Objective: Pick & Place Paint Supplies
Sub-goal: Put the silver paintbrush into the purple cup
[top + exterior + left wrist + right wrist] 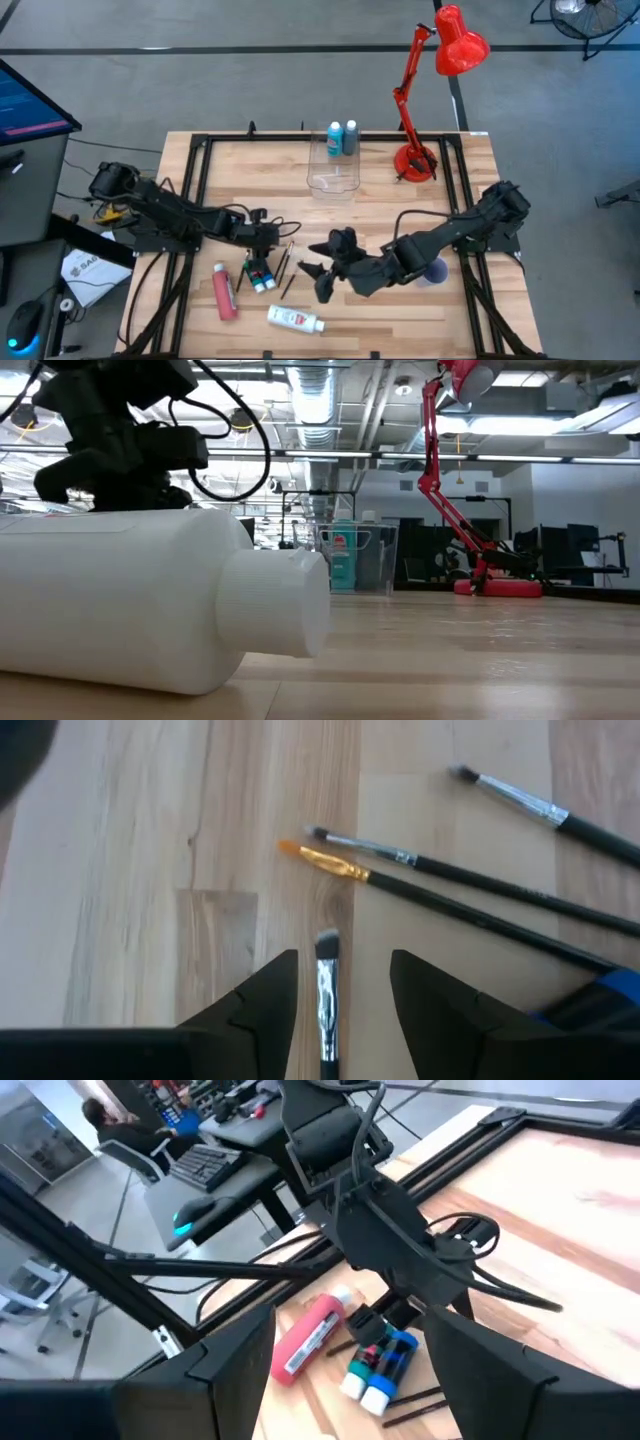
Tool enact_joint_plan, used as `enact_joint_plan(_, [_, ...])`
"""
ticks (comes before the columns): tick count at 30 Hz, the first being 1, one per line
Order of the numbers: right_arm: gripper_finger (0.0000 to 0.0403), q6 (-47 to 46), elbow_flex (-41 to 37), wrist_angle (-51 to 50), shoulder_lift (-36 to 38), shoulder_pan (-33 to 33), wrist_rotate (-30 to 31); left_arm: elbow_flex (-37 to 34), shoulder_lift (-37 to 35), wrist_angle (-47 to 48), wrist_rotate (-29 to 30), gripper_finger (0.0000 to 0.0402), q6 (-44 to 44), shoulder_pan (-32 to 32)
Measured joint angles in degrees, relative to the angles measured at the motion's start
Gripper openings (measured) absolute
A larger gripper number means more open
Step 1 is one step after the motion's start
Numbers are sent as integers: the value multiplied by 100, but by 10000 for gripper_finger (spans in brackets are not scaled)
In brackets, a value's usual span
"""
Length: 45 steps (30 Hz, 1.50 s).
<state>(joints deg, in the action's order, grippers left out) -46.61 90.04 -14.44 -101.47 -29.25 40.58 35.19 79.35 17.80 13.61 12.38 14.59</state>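
**Q:** Which item is in hand, and how should it be taken?

**A:** The left gripper (340,1010) hangs low over the worktop (400,215), just left of the centre, its jaws spread on either side of a thin paintbrush (327,995) that lies flat between them, untouched. The brush looks light, stiff and slender; judged from its shape, the metal ferrule or the handle just behind it is the best hold, as the bristle tip is soft and easily bent. Three further brushes (470,880) lie fanned just beside it.

**Q:** Where are the remaining supplies?

**A:** The pink-red tube (224,292) and the white bottle (294,319) lie on their sides toward the front edge; small blue-green bottles (262,280) lie just under the left gripper. Two bottles, light blue (334,138) and grey (350,137), stand upright in the clear box (333,178) near the back edge. The plastic bodies probably feel smooth and light and may roll when lying down; a hold across the barrel suits them better than one on the cap.

**Q:** And the right gripper?

**A:** The right gripper (322,268) is raised above the middle of the worktop, jaws apart, holding nothing.

**Q:** Any legible writing?

**A:** Labels show on the tube, the white bottle and the boxed bottles, but none can be read.
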Motion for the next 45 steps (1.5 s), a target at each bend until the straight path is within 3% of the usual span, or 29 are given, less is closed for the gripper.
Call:
enact_joint_plan(10, [249, -1, -441, 169, 201, 59, -49, 10, 226, -85, 4, 155, -11, -4])
enact_joint_plan(17, [249, 328, -449, -227, 201, 232, -736, 12, 226, -126, 174, 155, -15, -4])
enact_joint_plan(21, [249, -43, -450, -202, 199, 291, -860, 12, 226, -131, 261, 155, -15, -4])
enact_joint_plan(29, [249, 748, -441, 83, 199, 365, -1391, 12, 223, -129, 264, 155, -15, -4])
enact_joint_plan(37, [249, 1445, -465, 997, 199, 676, -2444, 12, 223, -86, 264, 155, -15, -4])
enact_joint_plan(41, [249, 1521, -1011, 2165, 203, 818, -2882, 12, 217, -4, 264, 155, -15, -4])
enact_joint_plan(45, [249, 1370, -1649, 3387, 253, 851, -2903, 12, 217, 56, 266, 155, -15, -4])
